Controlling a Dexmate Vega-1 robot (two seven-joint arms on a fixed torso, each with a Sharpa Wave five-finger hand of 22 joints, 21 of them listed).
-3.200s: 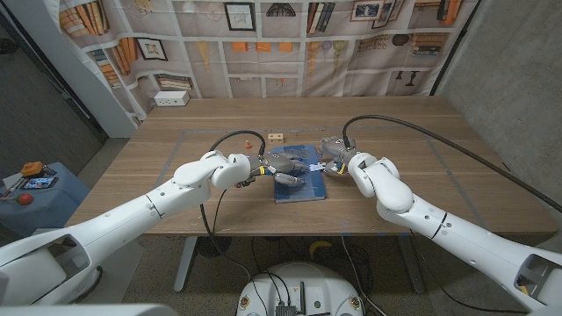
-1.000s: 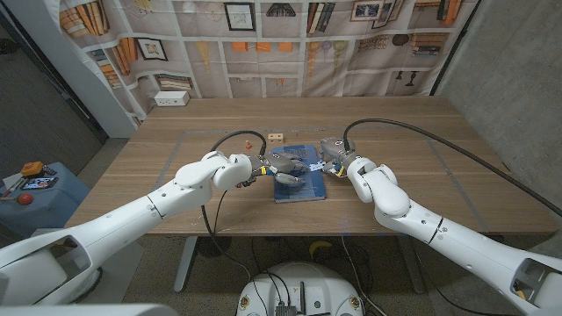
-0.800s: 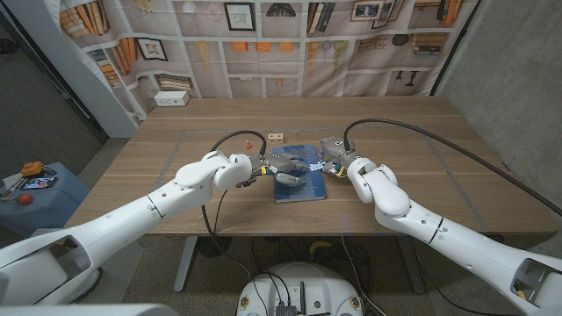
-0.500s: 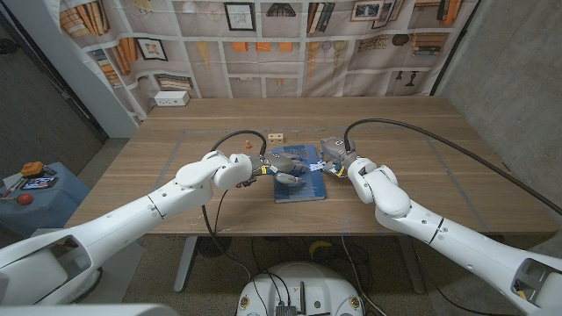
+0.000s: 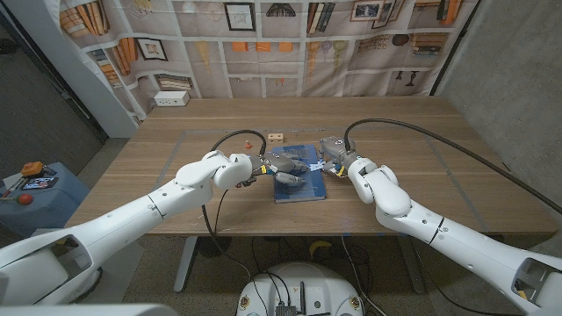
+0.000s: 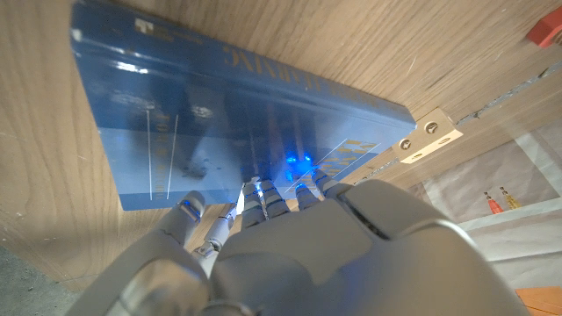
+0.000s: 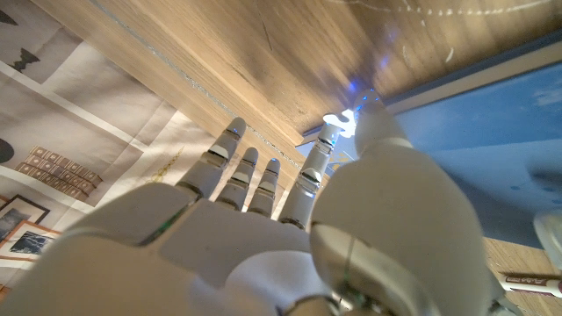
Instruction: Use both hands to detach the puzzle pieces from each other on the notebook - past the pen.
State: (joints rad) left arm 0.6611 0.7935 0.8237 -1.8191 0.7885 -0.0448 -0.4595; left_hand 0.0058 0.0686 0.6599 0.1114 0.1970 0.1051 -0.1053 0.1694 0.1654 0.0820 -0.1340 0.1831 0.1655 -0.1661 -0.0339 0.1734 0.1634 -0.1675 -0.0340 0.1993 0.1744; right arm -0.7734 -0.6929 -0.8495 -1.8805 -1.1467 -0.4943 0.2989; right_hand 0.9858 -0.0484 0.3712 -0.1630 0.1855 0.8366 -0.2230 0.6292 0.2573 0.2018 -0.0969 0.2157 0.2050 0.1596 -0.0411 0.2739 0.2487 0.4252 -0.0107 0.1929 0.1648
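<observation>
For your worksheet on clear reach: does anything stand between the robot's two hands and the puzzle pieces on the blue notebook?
Nothing visible does. The left hand is already over the blue notebook and the right hand beside its right edge, both at the puzzle pieces.

No readable text but "LEARNING", upside down on the spine; other faint illegible print on the blue notebook.

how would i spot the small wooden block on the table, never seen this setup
Start at the blue notebook in the middle of the wooden table, between the two hands. Just past its far left corner sits the wooden block, pale with dark dots; the tiny object beside it is orange-red.
</observation>
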